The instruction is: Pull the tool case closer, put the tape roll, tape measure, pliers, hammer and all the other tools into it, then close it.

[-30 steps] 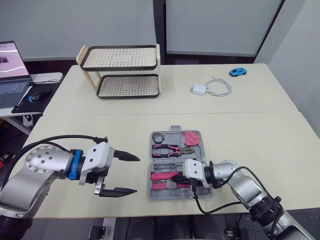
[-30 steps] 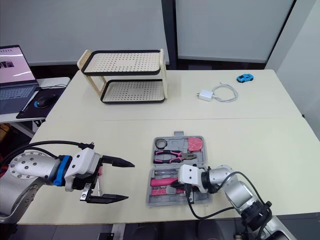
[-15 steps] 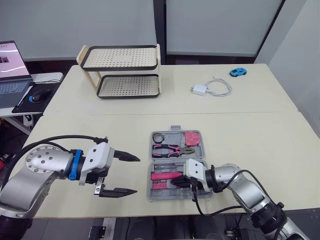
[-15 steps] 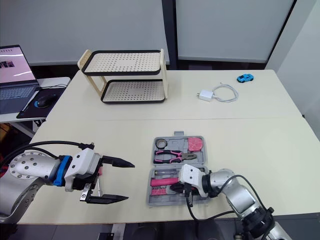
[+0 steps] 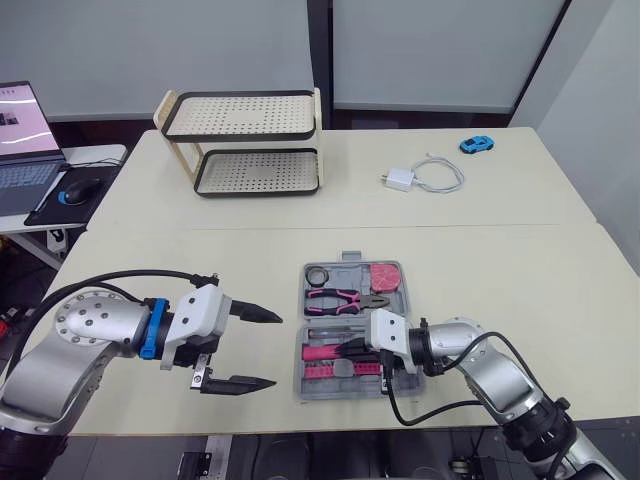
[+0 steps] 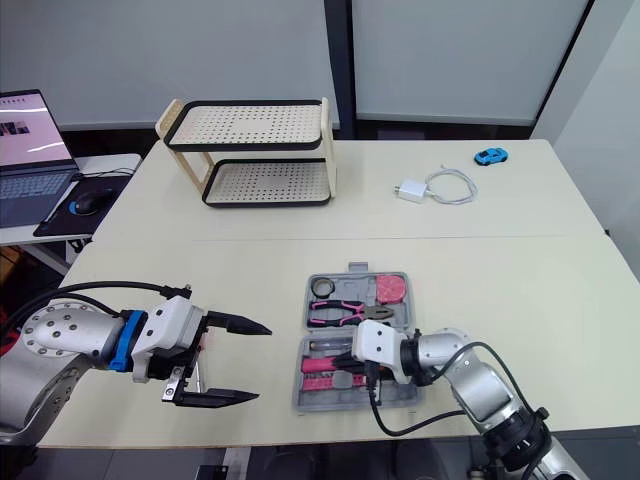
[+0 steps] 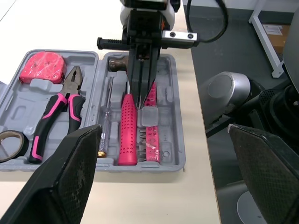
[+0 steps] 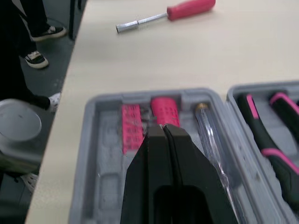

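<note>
The tool case (image 7: pixel 18 105) lies open on the table, with the pliers (image 7: pixel 58 112), tape roll (image 7: pixel 9 144), tape measure (image 7: pixel 39 67) and hammer (image 7: pixel 127 126) seated in their moulds. One tool is outside it: a pink-handled driver (image 8: pixel 166 15), lying on the table beside the case on the robot's left.

The right claw (image 8: pixel 163 127) hangs over the near half of the case, its tips just above the hammer handle and aimed toward the driver's side. Its two fingers are pressed together and I see nothing between them.

The left claw (image 5: pixel 275 349) is wide open and empty, just beside the left edge of the case and facing it. The driver lies close to this claw.

The driver's long axis runs about parallel to the left edge of the case, so across the right claw's line. I judge the left arm is much nearer. It would need to turn down and close across the shaft or handle, then carry the driver sideways into the case.
</note>
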{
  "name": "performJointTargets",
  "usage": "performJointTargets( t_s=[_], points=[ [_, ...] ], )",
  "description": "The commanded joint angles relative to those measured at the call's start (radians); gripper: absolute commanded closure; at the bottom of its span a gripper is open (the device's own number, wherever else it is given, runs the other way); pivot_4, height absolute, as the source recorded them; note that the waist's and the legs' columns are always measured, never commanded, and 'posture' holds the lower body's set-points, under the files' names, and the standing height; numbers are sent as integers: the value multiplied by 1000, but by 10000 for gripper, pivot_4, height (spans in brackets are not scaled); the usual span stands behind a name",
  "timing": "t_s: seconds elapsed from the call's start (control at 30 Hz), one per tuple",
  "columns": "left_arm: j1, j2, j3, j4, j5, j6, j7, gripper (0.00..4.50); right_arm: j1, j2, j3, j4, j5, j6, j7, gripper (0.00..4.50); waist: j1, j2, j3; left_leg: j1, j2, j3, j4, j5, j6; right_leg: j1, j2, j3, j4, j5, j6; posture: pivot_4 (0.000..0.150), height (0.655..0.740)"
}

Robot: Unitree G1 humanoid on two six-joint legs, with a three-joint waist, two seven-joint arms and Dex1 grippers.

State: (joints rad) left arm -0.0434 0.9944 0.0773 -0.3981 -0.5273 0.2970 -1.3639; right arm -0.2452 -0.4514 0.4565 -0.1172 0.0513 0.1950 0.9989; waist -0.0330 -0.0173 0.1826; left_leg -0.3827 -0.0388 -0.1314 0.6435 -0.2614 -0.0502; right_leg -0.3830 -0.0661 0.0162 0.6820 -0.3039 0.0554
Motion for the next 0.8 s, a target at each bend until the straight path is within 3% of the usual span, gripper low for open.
performJointTargets(
  t_s=[0.03,0.8],
  points=[
    [-12,-4,3,-15,-3,-12,2,0,-13,10,1,21,-14,-47,-12,44555,0,0,0,0,0,0,0,0,0,0,0,0,0,0,0,1500,7400],
    [7,3,10,-47,-16,13,9,0,8,-11,5,71,-56,1,-29,44555,0,0,0,0,0,0,0,0,0,0,0,0,0,0,0,1500,7400]
  ],
)
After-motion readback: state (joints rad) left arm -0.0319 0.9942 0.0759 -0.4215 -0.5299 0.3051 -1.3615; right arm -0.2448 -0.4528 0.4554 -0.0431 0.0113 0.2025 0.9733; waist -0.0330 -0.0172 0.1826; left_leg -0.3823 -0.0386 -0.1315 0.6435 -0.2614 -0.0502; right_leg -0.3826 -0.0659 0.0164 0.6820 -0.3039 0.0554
